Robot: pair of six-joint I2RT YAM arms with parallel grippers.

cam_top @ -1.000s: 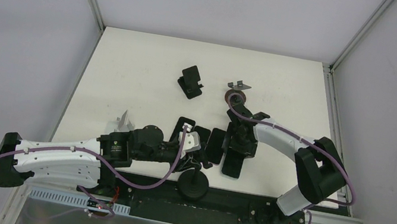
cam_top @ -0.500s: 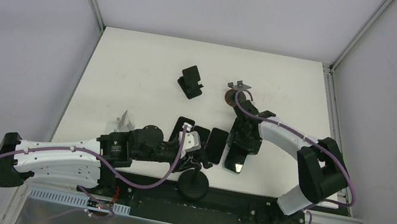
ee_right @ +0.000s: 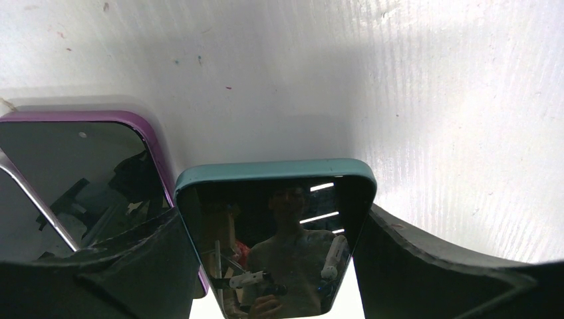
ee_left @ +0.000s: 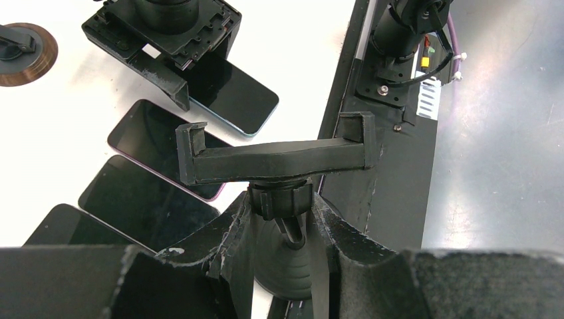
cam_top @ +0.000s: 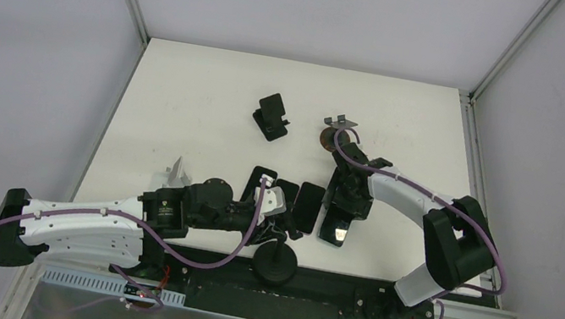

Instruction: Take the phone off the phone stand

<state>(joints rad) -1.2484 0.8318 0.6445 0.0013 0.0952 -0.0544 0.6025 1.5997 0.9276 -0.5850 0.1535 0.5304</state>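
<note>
The black phone stand (cam_top: 276, 262) has its round base at the table's near edge, and its clamp bracket (ee_left: 276, 157) is empty. My left gripper (cam_top: 275, 229) is shut on the stand's neck (ee_left: 282, 199), one finger on each side. The phone (cam_top: 337, 227) has a teal case and a dark screen, and my right gripper (cam_top: 344, 206) is shut on it. In the right wrist view the phone (ee_right: 273, 246) fills the gap between both fingers (ee_right: 133, 266), low over the white table. I cannot tell whether it touches the surface.
Three other phones (cam_top: 307, 206) (cam_top: 283, 198) (cam_top: 261, 183) lie side by side left of the held one; the purple-cased one (ee_right: 80, 159) is nearest. A folding black stand (cam_top: 271, 117) and a brown-based clip stand (cam_top: 335, 133) stand farther back. A white object (cam_top: 177, 169) lies at the left.
My right gripper with the phone has shifted slightly right and away from the near edge, and the phone's screen now catches light. The left arm and the stand have not moved.
</note>
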